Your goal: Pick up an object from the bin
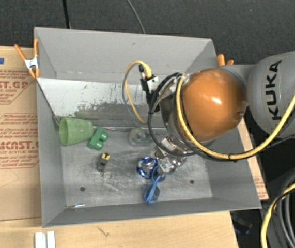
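Orange round wrist cover (212, 105) half hides my claw (170, 163), just beside blue glossy plastic toy (147, 167). Whether it is apart or together I cannot tell. It seems nothing is lifted yet.

1. Robotics lab, this one: a KUKA-branded arm (274, 94) leans in from the right.
2. An orange cover (212, 107) and looping cables (160, 87) ride its wrist.
3. Below sits a scuffed grey metal bin (121, 50) holding small odd bits (96, 138).
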You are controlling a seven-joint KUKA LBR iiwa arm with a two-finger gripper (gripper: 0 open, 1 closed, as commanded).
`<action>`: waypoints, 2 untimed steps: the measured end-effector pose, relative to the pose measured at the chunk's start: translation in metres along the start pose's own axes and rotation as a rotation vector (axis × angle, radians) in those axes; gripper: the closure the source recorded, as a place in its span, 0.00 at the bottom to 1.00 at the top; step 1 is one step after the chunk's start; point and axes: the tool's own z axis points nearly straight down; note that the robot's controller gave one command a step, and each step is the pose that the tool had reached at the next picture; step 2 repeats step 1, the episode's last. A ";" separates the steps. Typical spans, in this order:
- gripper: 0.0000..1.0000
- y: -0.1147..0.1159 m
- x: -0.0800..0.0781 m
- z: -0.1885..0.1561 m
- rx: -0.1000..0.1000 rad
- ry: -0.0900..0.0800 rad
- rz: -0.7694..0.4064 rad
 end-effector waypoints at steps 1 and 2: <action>1.00 0.002 -0.003 -0.022 0.002 0.001 0.039; 1.00 0.002 -0.003 -0.022 0.002 0.001 0.039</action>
